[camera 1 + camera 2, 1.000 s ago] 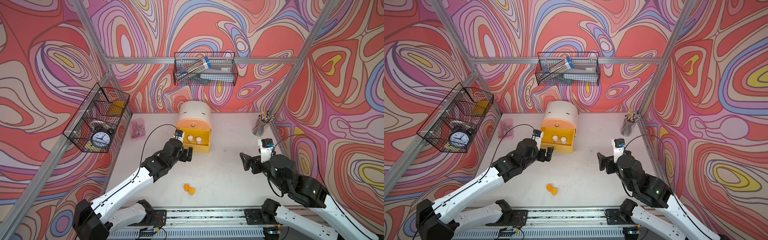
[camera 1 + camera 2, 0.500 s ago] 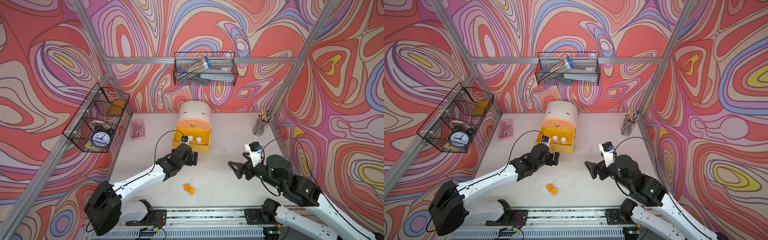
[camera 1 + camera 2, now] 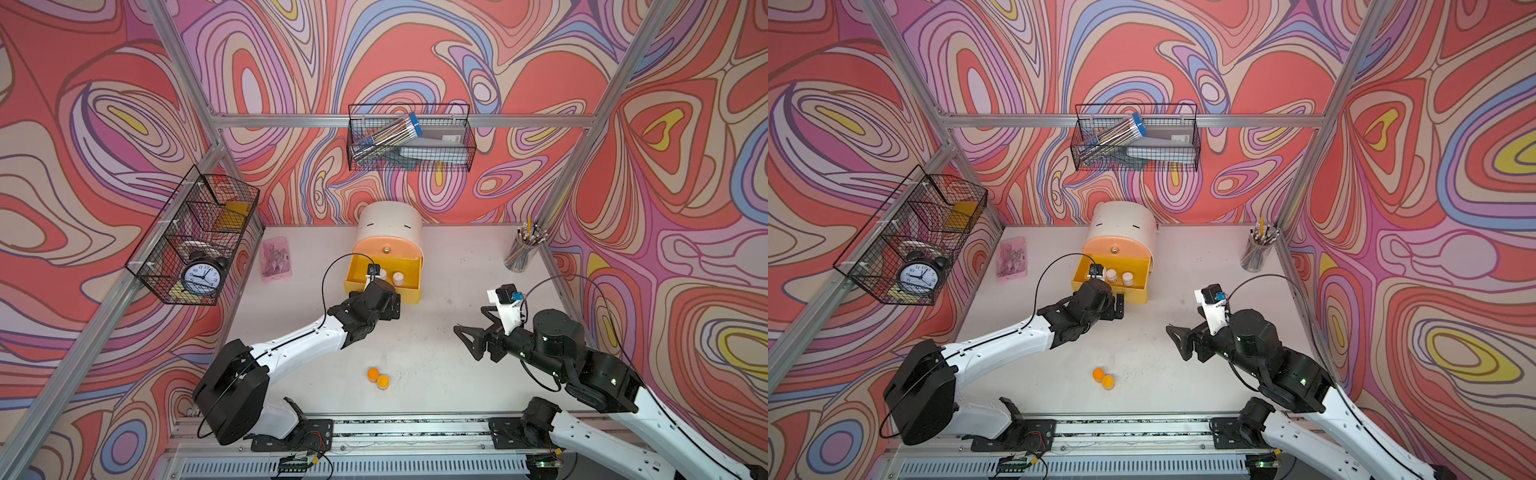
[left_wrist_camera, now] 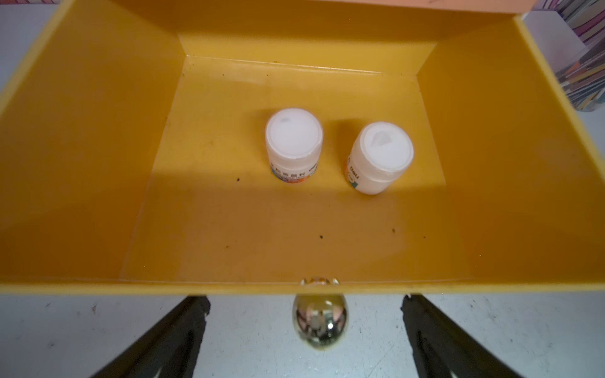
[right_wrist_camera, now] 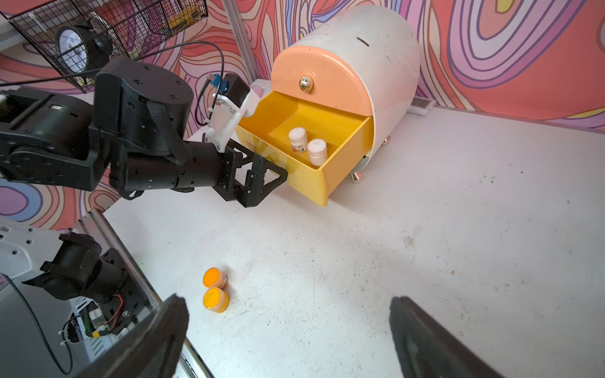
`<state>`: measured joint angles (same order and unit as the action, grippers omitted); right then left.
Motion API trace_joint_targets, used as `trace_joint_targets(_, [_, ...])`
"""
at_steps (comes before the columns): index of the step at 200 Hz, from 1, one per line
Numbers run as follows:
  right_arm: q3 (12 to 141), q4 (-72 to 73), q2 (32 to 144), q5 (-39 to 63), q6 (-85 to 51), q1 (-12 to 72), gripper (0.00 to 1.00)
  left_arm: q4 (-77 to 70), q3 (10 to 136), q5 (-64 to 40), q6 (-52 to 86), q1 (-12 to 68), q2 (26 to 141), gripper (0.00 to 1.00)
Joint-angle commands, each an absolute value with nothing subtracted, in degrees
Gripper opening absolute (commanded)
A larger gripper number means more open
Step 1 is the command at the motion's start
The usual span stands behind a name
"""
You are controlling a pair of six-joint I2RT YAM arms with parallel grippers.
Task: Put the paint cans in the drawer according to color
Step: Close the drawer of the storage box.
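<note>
White paint cans [image 4: 293,137] stand upright in the yellow drawer [image 4: 82,131]; left gripper [image 4: 302,306] and right gripper [image 5: 286,311] gape apart

I see my left arm [image 3: 299,345] at lower left and right arm [image 3: 557,336] at lower right: white screw-dotted links [image 3: 1000,340], black rounded joints [image 3: 919,395], thin black cables [image 3: 322,286], white wrist mounts [image 3: 507,313] with blue plugs [image 3: 518,296], left gripper [image 4: 302,301] and right gripper [image 5: 286,301] with black wedge fingers [image 5: 157,333].
</note>
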<state>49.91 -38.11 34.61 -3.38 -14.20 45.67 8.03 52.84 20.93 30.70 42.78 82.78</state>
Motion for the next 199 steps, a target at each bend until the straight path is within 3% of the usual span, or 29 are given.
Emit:
trace_joint_targets(1, [49.8,-37.4,33.3,-4.5,-13.6,45.5,0.98,8.0,56.4,22.4,31.0,43.0,84.6,0.99])
trace_joint_targets(118, [49.9,-37.7,30.5,-6.0,-13.6,45.5,0.98,8.1,73.6,27.9,23.2,42.3,101.8,0.99])
trace_joint_targets(199, [50.0,-37.9,30.6,-6.1,-13.6,45.6,0.98,6.6,78.6,26.2,22.2,40.4,106.4,0.99])
